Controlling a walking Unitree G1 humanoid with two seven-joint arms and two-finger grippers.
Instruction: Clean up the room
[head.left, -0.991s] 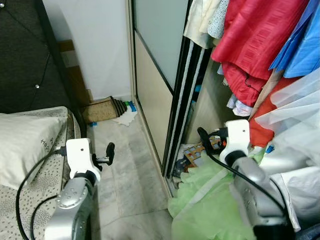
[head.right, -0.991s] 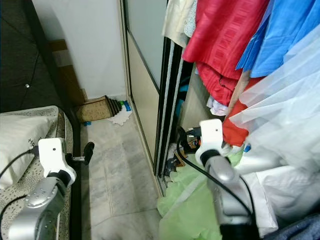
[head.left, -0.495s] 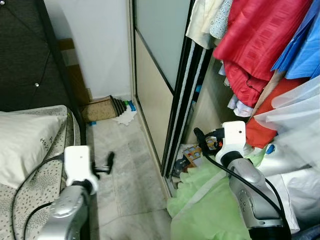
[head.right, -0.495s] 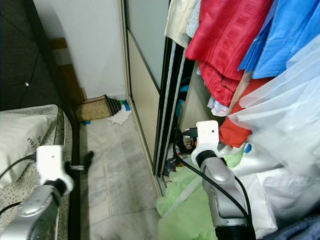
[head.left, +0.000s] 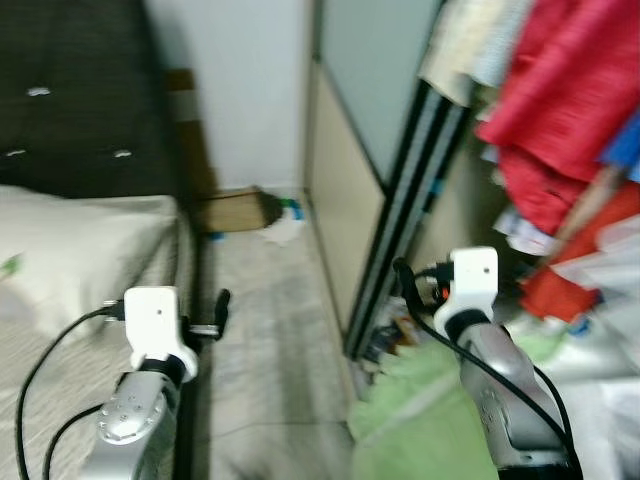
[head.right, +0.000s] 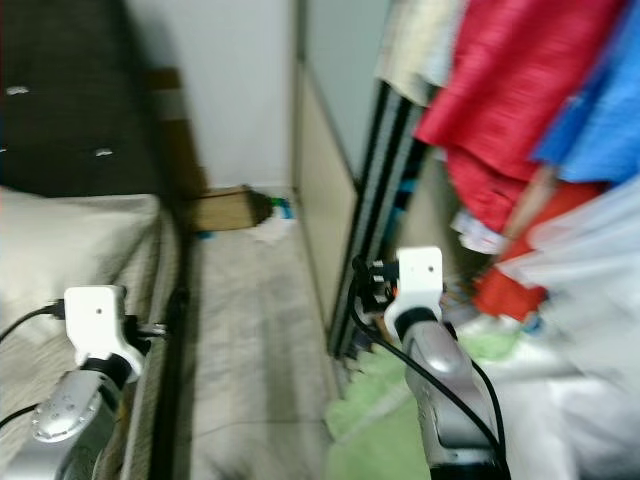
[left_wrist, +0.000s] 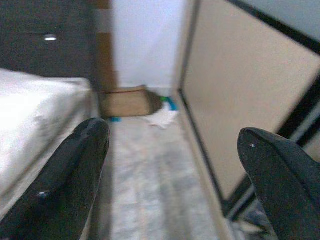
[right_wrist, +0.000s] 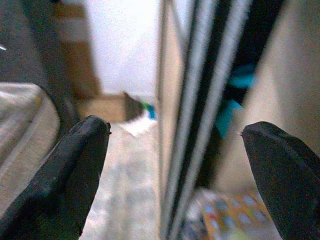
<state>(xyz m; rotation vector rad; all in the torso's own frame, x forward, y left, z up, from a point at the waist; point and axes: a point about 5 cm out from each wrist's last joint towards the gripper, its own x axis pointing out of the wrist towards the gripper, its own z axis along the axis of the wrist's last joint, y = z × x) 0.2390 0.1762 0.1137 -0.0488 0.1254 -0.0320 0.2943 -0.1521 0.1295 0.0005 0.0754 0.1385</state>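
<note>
- Litter sits at the far end of the floor strip: a crumpled white scrap (left_wrist: 161, 118) with a small blue-green item (left_wrist: 170, 103) just beside it, both near the foot of the white wall (head.left: 255, 90).
- Brown box (left_wrist: 129, 101) stands against that wall, just beside the scrap, on the bed's side of it.
- Pale tiled floor (head.left: 275, 330) runs from the wall toward the robot, between the bed (head.left: 70, 260) and the wardrobe's sliding door (head.left: 345, 190).
- Dark padded headboard (head.left: 80, 90) rises behind the bed, near the wall.
- Green cloth (head.left: 420, 420) lies heaped at the wardrobe's open side, well apart from the wall; red garments (head.right: 500, 110) and a blue one (head.right: 600, 120) hang above it.
- Left claw (head.left: 222, 312) hovers over the floor by the bed's edge, its fingers (left_wrist: 75, 170) spread wide and holding nothing.
- Right claw (head.left: 405, 285) hangs by the wardrobe door's dark track, fingers (right_wrist: 70, 170) also wide apart, empty.
- Head views are blurred.
</note>
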